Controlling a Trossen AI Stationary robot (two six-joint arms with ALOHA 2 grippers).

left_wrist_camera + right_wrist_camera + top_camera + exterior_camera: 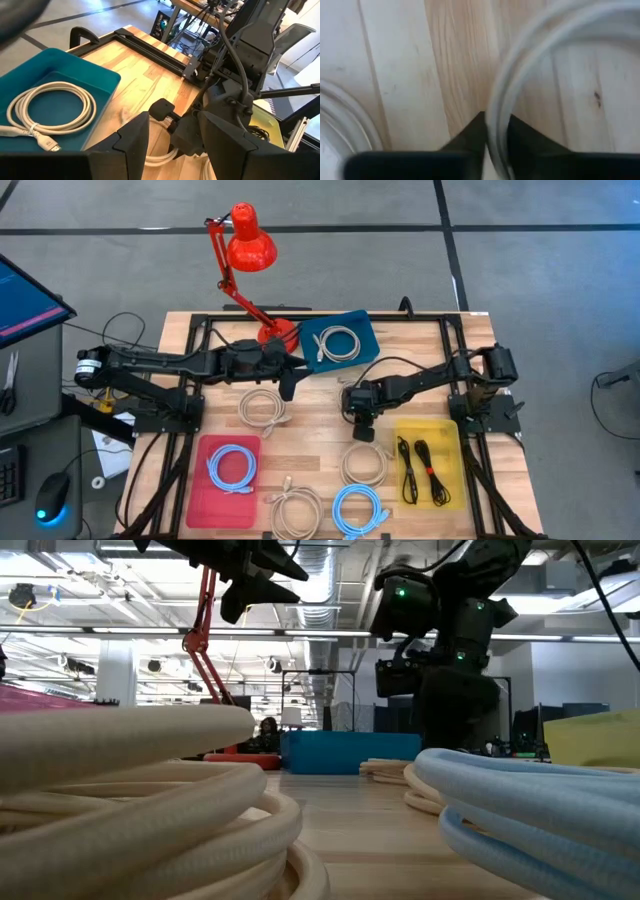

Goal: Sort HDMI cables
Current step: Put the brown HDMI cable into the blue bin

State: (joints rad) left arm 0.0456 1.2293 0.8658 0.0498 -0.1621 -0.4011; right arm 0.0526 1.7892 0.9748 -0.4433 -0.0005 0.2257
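Observation:
My right gripper (363, 434) points down at the table's middle, shut on a beige-white HDMI cable coil (365, 466) that lies flat on the wood. My left gripper (172, 150) hovers open above the table near the blue tray (372, 346), touching nothing. A second beige coil (338, 343) lies in that tray. A light-blue coil (231, 467) lies in the red tray (205, 502), and black bundles (421, 470) lie in the yellow tray (452, 435). More loose coils rest on the table: three beige (296, 511) and one light-blue (359, 510). My right gripper pinches the strands of the beige coil's near-side arc (496, 107) between its two fingers (470, 134). The fingers come from above, pointing steeply down, and lie across the strands. The coil still lies flat on the table.
A red desk lamp (248, 240) stands at the table's far edge, beside the blue tray. Black frame rails (190, 330) run along the table's sides. In the low view, beige (130, 800) and light-blue (540, 810) coils lie close to the near edge.

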